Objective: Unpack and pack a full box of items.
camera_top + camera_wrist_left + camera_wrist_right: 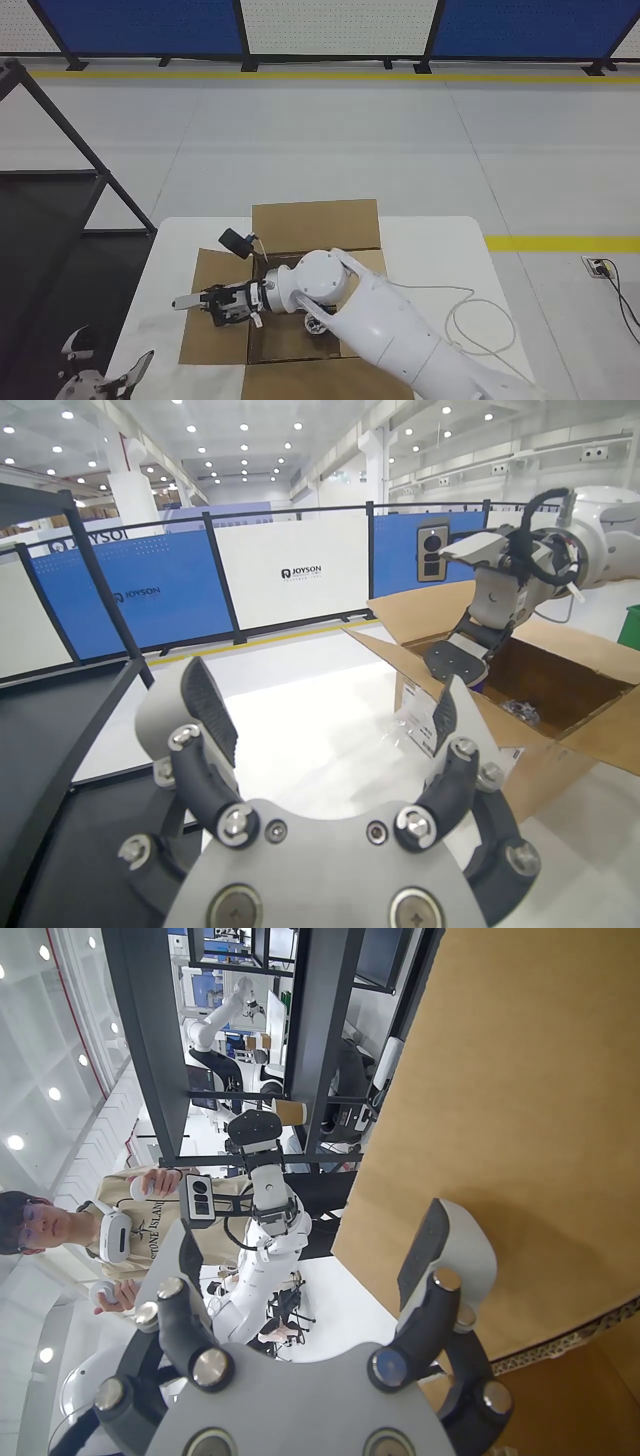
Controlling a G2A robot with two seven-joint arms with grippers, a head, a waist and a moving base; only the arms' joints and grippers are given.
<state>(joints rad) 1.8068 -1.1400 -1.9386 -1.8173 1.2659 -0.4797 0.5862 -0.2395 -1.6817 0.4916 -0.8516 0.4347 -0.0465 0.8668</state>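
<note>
Right gripper [310, 1223] and left gripper [325, 685] are spread, empty; I would lower the right into the box [550, 685], avoiding its flap [200, 335].

Blue-and-white partition panels [140, 25], pale floor [300, 140]

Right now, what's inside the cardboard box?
In the left wrist view, the cardboard box holds a small dark clump low inside and something purple beneath the open right gripper. In the top view the right arm covers most of the interior.
</note>
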